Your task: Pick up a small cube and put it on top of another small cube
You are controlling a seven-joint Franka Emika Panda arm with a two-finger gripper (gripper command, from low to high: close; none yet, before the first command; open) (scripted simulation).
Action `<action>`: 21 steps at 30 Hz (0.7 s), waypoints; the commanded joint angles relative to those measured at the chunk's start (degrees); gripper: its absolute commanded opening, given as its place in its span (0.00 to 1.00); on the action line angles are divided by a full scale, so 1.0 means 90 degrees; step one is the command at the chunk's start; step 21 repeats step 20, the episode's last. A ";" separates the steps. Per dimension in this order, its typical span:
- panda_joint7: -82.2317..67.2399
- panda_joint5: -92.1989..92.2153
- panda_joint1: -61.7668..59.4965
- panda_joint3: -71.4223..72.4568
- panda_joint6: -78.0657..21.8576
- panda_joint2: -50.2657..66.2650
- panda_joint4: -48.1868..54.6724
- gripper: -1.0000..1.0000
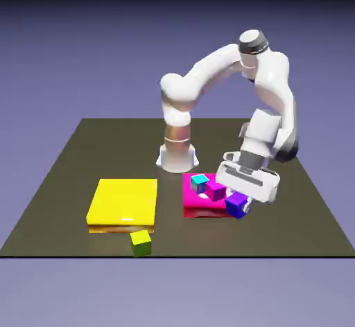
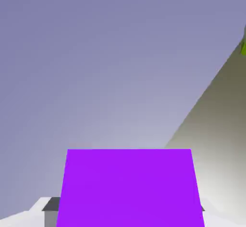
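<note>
gripping the indigo cube point(image 1: 236, 204), the pincer point(image 1: 245, 206) is closed on it, one fingertip to each side. in the hand view the cube's purple face fills the bottom middle and hides much of both tips, a grey piece showing at its left edge and a sliver at its right. in the exterior view the cube hangs below the hand point(image 1: 247, 178), its outline overlapping the right edge of the magenta block point(image 1: 199, 206); whether it touches the block cannot be told. the pincer is tilted, and the arm point(image 1: 277, 83) arches over from its base to the exterior view's right.

just left of the held cube in that view: small magenta cube point(image 1: 215, 190), seen against the magenta block. next to it, further left: small cyan cube point(image 1: 200, 183), also over the block.

further out, at the exterior view's left: wide flat yellow block point(image 1: 125, 202) on the dark table point(image 1: 229, 242). small yellow-green cube point(image 1: 141, 243) near its front edge, close to the table's near edge. backdrop point(image 1: 62, 48) blue-violet.
</note>
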 commanded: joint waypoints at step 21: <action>-0.0170 -0.0113 -0.2810 0.0768 0.0692 -0.0484 0.0192 1.00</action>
